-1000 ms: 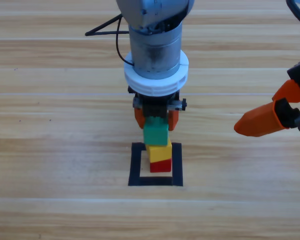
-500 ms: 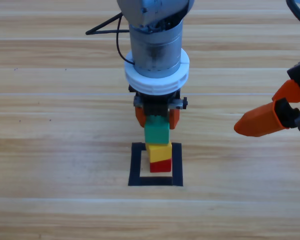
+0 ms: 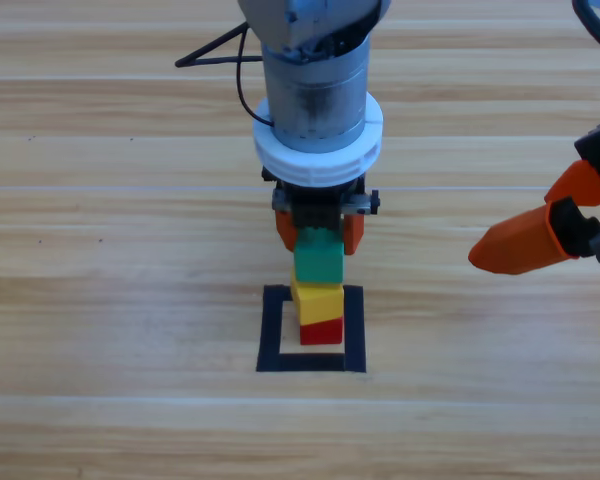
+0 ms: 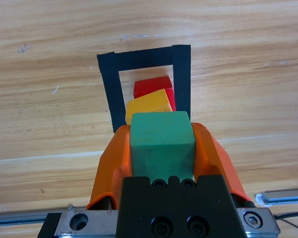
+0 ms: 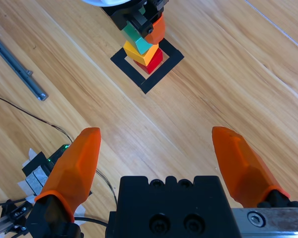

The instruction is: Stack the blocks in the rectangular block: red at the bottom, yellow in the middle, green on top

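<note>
My left gripper (image 3: 318,248) reaches down at the table's middle, shut on the green cube (image 3: 318,262). The green cube sits right above the yellow cube (image 3: 317,297); I cannot tell whether they touch. The yellow cube rests on the red cube (image 3: 321,331), a little askew, and both stand inside the black tape outline (image 3: 271,330). In the left wrist view the green cube (image 4: 162,144) fills the gap between the orange jaws, with the yellow cube (image 4: 148,104) and red cube (image 4: 151,85) beyond. My right gripper (image 3: 525,245) waits open at the right edge.
A black cable (image 3: 212,55) loops behind the left arm at the top. In the right wrist view a metal rail (image 5: 16,60) lies far left and wires (image 5: 49,126) trail near the bottom left. Bare wood surrounds the tape outline.
The left gripper has shifted slightly to the right with the green cube, bringing it more squarely over the yellow one. The right arm has not moved.
</note>
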{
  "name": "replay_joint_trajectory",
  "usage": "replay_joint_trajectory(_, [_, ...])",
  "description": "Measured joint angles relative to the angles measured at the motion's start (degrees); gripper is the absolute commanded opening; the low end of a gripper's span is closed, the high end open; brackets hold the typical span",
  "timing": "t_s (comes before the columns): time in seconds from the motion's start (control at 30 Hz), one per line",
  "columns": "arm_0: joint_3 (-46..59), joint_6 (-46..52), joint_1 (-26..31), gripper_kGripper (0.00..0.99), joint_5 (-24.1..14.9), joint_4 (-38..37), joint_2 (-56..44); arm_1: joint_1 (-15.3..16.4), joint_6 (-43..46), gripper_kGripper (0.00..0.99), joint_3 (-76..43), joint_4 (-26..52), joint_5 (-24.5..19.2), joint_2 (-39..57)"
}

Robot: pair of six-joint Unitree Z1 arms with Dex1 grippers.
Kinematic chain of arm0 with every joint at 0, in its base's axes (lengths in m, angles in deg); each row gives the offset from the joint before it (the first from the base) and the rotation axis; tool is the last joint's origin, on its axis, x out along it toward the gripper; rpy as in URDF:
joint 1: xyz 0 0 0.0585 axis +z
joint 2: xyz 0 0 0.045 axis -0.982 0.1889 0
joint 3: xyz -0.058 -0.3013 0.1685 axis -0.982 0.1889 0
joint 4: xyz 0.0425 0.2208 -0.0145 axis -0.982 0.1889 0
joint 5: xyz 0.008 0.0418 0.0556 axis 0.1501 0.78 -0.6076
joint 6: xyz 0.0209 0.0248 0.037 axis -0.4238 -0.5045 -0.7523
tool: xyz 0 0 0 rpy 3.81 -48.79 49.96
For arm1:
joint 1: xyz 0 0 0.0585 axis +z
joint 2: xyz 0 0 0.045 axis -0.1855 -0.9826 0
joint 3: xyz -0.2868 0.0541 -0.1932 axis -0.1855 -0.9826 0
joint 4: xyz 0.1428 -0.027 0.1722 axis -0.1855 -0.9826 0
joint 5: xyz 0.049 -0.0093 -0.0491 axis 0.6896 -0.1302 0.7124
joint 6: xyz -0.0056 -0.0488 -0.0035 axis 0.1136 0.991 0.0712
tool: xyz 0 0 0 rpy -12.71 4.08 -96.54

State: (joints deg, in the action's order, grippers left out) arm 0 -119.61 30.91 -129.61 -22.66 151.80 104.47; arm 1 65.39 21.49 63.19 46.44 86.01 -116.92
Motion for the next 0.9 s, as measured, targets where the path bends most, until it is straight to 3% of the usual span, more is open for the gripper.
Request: replay_joint_trajectory(0.9, [0.13,0.00,0.00,0.058,0.00,0.00,1.37,0.00,1.97,0.990,-0.27,0.00,0.07,0.15])
